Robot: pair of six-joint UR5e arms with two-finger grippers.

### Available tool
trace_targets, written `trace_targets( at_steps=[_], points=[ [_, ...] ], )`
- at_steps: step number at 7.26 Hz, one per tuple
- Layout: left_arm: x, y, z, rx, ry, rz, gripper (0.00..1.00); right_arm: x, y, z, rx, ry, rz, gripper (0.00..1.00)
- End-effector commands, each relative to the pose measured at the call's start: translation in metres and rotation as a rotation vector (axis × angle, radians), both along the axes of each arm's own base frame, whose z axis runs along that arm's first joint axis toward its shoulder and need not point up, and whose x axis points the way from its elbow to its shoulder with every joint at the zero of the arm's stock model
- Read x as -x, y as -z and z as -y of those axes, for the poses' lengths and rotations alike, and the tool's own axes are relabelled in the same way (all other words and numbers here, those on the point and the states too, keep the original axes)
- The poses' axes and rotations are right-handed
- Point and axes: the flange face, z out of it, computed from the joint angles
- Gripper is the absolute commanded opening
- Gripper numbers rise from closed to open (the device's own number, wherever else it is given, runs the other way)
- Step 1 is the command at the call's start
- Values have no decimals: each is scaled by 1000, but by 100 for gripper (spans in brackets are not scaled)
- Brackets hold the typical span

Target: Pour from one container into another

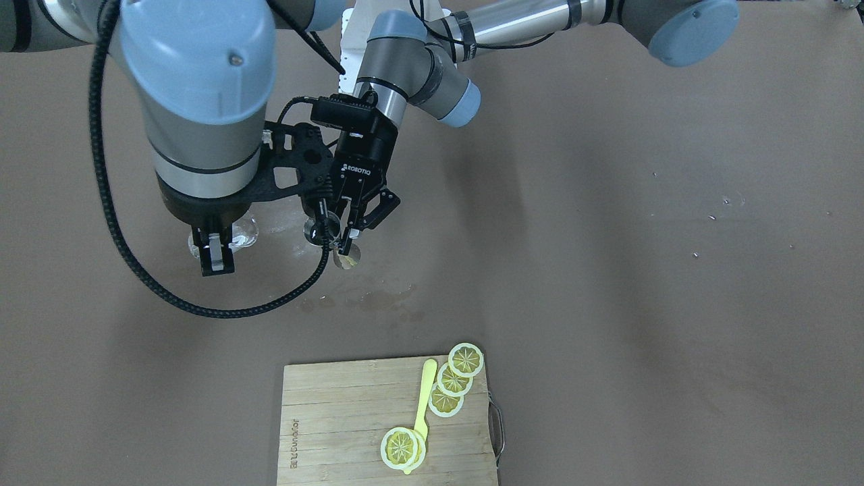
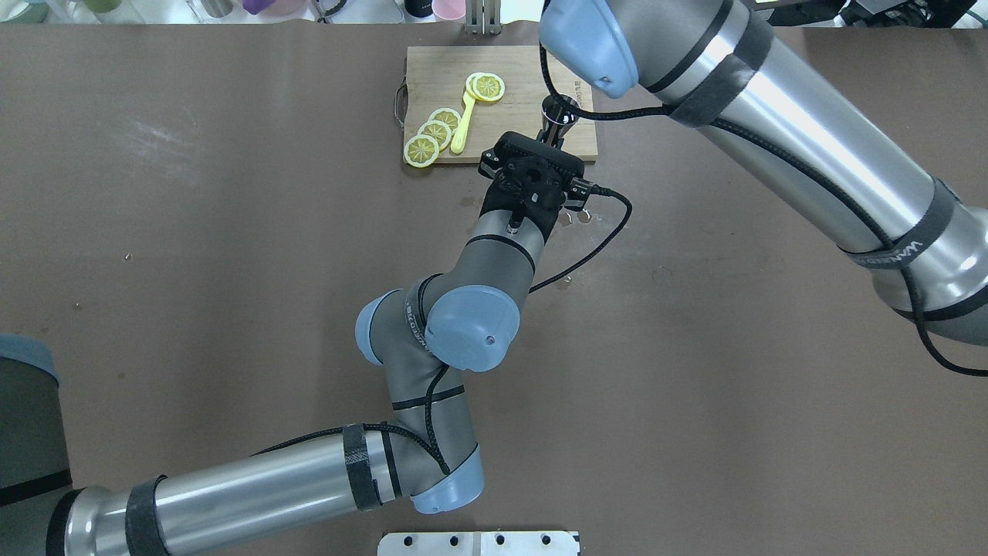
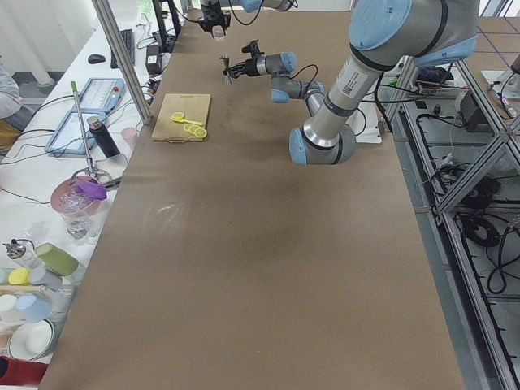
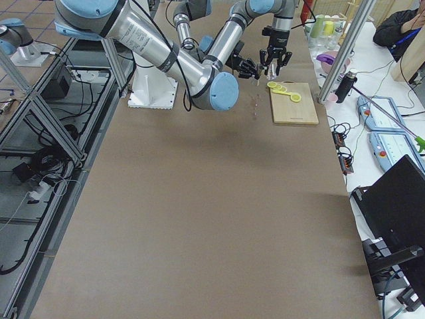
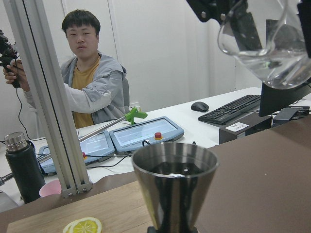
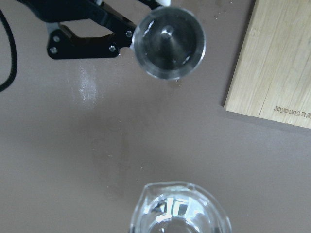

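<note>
Over the brown table, near a corner of the bamboo cutting board, the steel jigger stood upright with its mouth up, clamped in the left gripper. The glass beaker, part-filled with clear liquid and gripped near its rim by the right gripper, hung higher and off to one side, not yet over the jigger's mouth. Judged: the right arm needs a short sideways shift, then a tilt; the jigger is polished, conical and narrow-mouthed, so spilling is likely.
</note>
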Motion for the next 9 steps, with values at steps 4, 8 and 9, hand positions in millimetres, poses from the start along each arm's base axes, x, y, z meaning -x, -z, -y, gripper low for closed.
trace_targets(
  at_steps=[4,8,9],
  points=[
    [9,2,6,-3,13,-9,0,-87,-93,-45,-36,-77,220,0],
    [68,-27,-8,-64,17,35,0,-122,-156,-60,-31,-75,369,0],
    [80,-40,0,-63,32,43,0,-128,-169,-60,-21,-79,378,0]
  ],
)
